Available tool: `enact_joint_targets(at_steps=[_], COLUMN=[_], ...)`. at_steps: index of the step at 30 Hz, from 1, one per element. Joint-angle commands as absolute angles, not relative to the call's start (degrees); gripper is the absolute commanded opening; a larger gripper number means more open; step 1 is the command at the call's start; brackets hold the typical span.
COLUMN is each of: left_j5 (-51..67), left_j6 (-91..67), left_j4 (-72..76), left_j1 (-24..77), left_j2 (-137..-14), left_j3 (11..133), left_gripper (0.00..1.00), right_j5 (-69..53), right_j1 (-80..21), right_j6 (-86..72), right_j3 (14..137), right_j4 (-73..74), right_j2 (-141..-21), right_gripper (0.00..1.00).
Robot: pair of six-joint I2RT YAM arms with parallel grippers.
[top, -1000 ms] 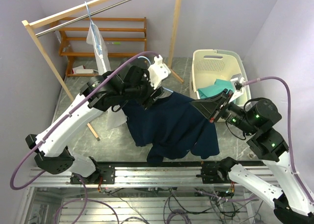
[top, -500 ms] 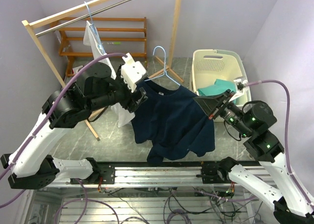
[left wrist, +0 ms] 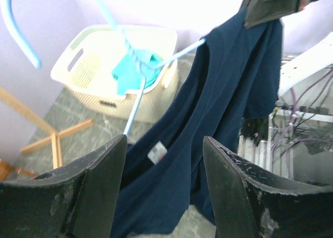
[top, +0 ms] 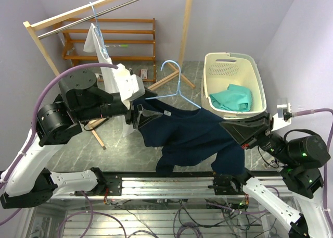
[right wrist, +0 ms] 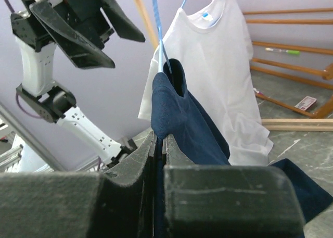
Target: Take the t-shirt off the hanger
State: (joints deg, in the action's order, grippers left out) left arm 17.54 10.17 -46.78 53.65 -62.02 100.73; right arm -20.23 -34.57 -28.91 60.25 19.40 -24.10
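A navy t-shirt [top: 190,136] hangs stretched over the floor between my two arms. A light blue hanger [top: 174,87] sticks up out of its collar, with its arm ends still inside the cloth. My left gripper [top: 139,112] is open next to the collar's left edge. In its wrist view the shirt [left wrist: 208,108] and the hanger [left wrist: 136,95] lie beyond the spread fingers [left wrist: 104,165]. My right gripper [top: 226,126] is shut on the shirt's right shoulder. In its wrist view a navy fold [right wrist: 171,108] rises from the closed jaws beside the hanger wire [right wrist: 158,35].
A white t-shirt [top: 96,40] hangs on another hanger from the metal rail at the back left. A wooden rack [top: 119,40] stands behind it. A cream laundry basket [top: 231,60] with a teal cloth [top: 231,97] sits at the back right.
My left gripper has risen and stands open. My right gripper has pulled the shirt right and towards me. More of the hanger now stands clear above the collar.
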Motion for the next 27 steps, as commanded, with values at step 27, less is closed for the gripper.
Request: enact_joint_targets(at_steps=[27], left_j5=[31.74], left_j6=[7.82], left_j4=[-43.98], left_j1=[53.9], left_j2=[-68.01], left_j3=[106.48], left_gripper=[0.59], right_j5=[-27.59], right_j1=[-34.56], right_j6=[-30.45], right_j3=[65.42], right_j4=[16.88], right_j2=[-23.76], right_gripper=[0.0])
